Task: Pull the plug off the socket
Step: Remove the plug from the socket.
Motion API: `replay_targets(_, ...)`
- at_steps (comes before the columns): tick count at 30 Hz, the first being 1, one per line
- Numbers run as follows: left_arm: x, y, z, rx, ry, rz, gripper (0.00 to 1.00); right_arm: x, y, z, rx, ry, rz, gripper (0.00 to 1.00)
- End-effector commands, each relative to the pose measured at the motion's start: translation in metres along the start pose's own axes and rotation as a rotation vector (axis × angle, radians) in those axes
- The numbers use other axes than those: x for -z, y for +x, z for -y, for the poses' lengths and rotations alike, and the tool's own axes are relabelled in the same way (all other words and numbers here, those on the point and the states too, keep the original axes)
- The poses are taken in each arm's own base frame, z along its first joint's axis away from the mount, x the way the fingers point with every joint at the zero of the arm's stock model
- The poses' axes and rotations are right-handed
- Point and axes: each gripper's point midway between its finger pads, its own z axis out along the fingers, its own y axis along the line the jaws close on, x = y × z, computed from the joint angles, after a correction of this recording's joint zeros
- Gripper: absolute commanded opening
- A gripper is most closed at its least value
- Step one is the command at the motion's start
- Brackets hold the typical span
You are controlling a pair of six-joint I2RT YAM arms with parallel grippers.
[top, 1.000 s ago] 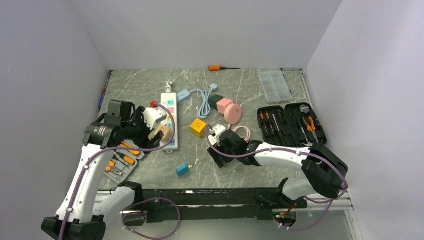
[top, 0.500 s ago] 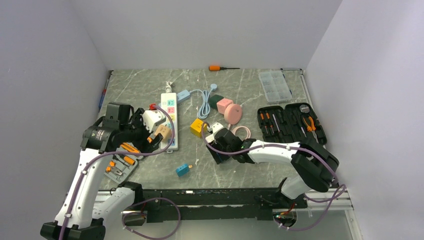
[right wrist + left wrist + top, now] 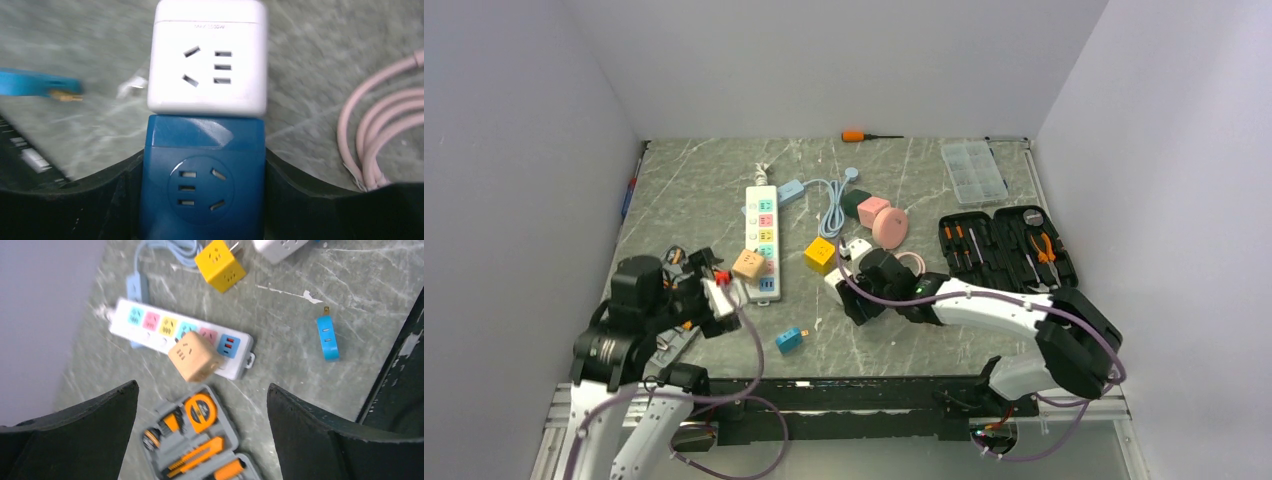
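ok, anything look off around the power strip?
Tan cube plug sits askew on the white power strip near its blue end, twisted against the outlet row. Left gripper is open and clear of it.

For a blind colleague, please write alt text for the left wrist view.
A tan cube plug sits on a long white power strip with pastel outlets, seen between the dark fingers of the open left tool. Nearby lie a yellow cube, a blue plug and a grey toolkit.
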Motion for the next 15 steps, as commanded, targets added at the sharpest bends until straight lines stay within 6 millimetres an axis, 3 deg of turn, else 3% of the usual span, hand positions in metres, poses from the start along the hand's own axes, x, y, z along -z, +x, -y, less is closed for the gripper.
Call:
replay_targets(1, 0.006, -0.034, 0.016, -0.424, 0.0, 0.254, 1.0, 0.052, -0.091, -0.058, 0.046, -0.284, 0.229, 0.0)
replay_targets(7, 0.01, -0.046, 0.027, -0.827, -0.109, 0.385, 0.99, 0.093, -0.123, -0.101, 0.074, -0.502, 0.264, 0.0)
replay_targets(11, 0.009, -0.048, 0.033, -0.991, -0.106, 0.405, 0.99, 0.106, -0.139, -0.124, 0.099, -0.57, 0.266, 0.0)
replay_targets(15, 0.012, -0.063, 0.028, -1.041, -0.147, 0.455, 0.99, 0.108, -0.151, -0.143, 0.129, -0.586, 0.266, 0.0)
